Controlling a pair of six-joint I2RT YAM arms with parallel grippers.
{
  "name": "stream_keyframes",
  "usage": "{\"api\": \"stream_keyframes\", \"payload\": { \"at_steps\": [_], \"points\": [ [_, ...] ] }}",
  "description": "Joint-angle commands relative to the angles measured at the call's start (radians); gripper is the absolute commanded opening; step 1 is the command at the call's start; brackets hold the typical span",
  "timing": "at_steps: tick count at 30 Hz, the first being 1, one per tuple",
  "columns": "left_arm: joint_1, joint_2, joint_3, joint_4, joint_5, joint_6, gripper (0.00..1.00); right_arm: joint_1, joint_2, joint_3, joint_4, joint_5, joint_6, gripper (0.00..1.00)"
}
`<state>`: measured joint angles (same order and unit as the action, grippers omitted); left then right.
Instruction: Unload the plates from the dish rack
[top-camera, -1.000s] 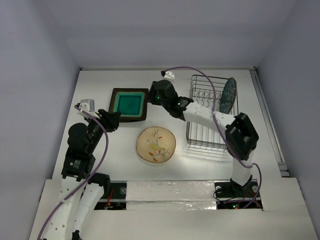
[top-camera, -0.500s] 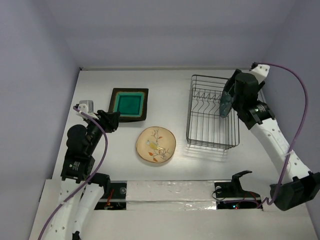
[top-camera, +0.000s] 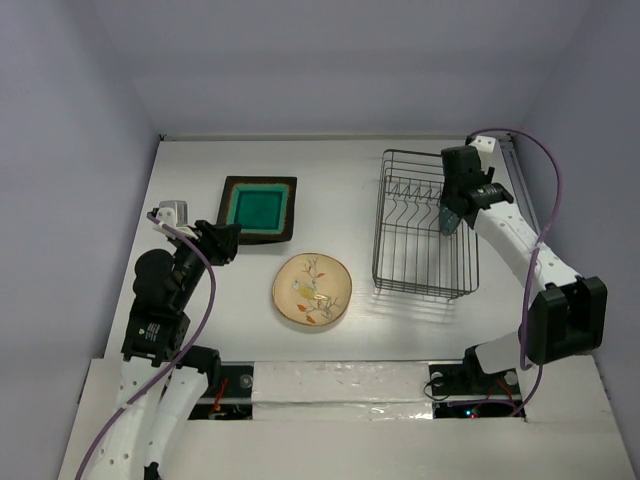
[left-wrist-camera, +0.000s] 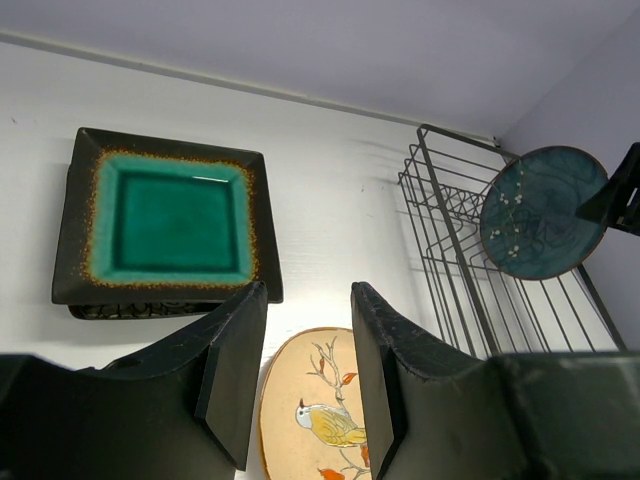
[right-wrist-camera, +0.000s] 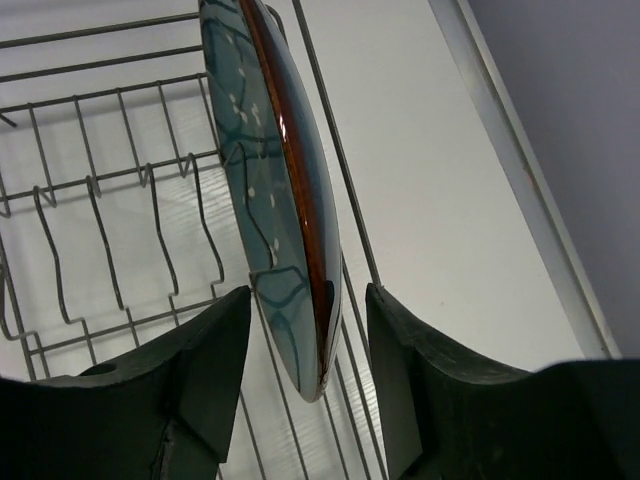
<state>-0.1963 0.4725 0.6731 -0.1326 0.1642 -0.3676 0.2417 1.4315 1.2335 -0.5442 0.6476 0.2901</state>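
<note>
White surface (top-camera: 345, 185), pale lilac walls. Right fingers (right-wrist-camera: 205, 365) are set apart, one on each side of the lower rim of the round glossy blue-teal plate (right-wrist-camera: 275, 200). A gap is seen at one finger, so no clamp is shown. That plate is stood upright on edge at the right side of the dark metal wire dish rack (top-camera: 415, 255). Left fingers (left-wrist-camera: 235, 355) are spread moderately, with nothing between them. Past them, the cream round plate with bird-and-branch motif (top-camera: 311, 291) is laid flat on the surface. Beyond it, the dark square plate with teal centre (top-camera: 258, 208) is stacked on another dark plate, of which only an edge is seen.
</note>
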Motion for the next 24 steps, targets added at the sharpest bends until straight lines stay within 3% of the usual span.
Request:
{"api": "stream_keyframes", "payload": {
  "at_steps": [1, 3, 4, 6, 7, 10, 13, 24],
  "points": [
    [-0.005, -0.012, 0.019, 0.034, 0.005, 0.002, 0.36, -0.007, 0.004, 0.07, -0.01, 0.064, -0.034, 0.55],
    [-0.005, -0.014, 0.019, 0.033, 0.003, 0.002, 0.36, -0.007, 0.024, 0.084, -0.017, 0.07, -0.042, 0.5],
    [-0.005, -0.014, 0.019, 0.031, 0.001, 0.002, 0.36, -0.007, 0.039, 0.092, -0.019, 0.075, -0.043, 0.41],
    [-0.005, -0.014, 0.019, 0.033, 0.0, 0.002, 0.36, -0.007, 0.053, 0.099, -0.022, 0.081, -0.051, 0.35],
    [-0.005, -0.014, 0.019, 0.031, 0.0, 0.002, 0.36, -0.007, 0.056, 0.103, -0.023, 0.087, -0.055, 0.25],
    [-0.005, -0.014, 0.019, 0.031, 0.0, 0.002, 0.36, -0.007, 0.067, 0.124, -0.037, 0.104, -0.072, 0.17],
    [-0.005, -0.014, 0.02, 0.031, -0.002, 0.002, 0.36, -0.007, 0.081, 0.159, -0.063, 0.118, -0.092, 0.0],
    [-0.005, -0.011, 0.019, 0.036, 0.001, 0.004, 0.36, 0.015, -0.026, 0.247, -0.114, 0.184, -0.155, 0.0]
  ]
}}
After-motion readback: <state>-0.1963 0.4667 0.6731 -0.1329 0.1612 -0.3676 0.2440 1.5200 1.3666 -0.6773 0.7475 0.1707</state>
